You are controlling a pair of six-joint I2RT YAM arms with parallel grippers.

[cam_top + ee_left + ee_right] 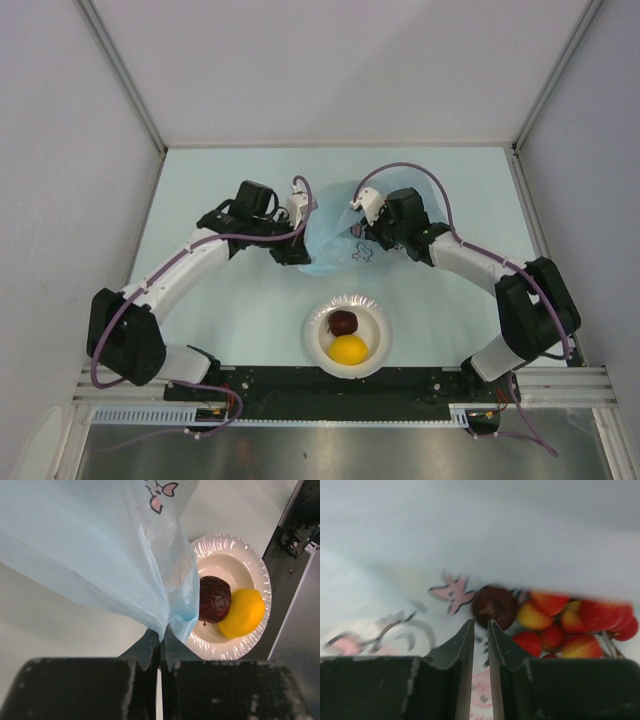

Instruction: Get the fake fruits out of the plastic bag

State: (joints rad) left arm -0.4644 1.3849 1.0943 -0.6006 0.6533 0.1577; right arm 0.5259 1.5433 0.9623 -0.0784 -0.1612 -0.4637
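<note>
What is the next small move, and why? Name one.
Probably raise the right claw a little to open the plastic bag: its jaws look almost shut on the film, the left claw pinches another part, and a dark round fruit and small red-and-yellow fruits lie just beyond the right tips.

Robot, 2 arms: left arm (170, 275), left of frame; right arm (480, 265), right of frame. Both had white link shells and black joint housings. 1 purple cable (400, 166) ran along each. The base rail (280, 395), lower centre, was black. The fingers (145, 650) were matte black wedges with scuffed edges.
</note>
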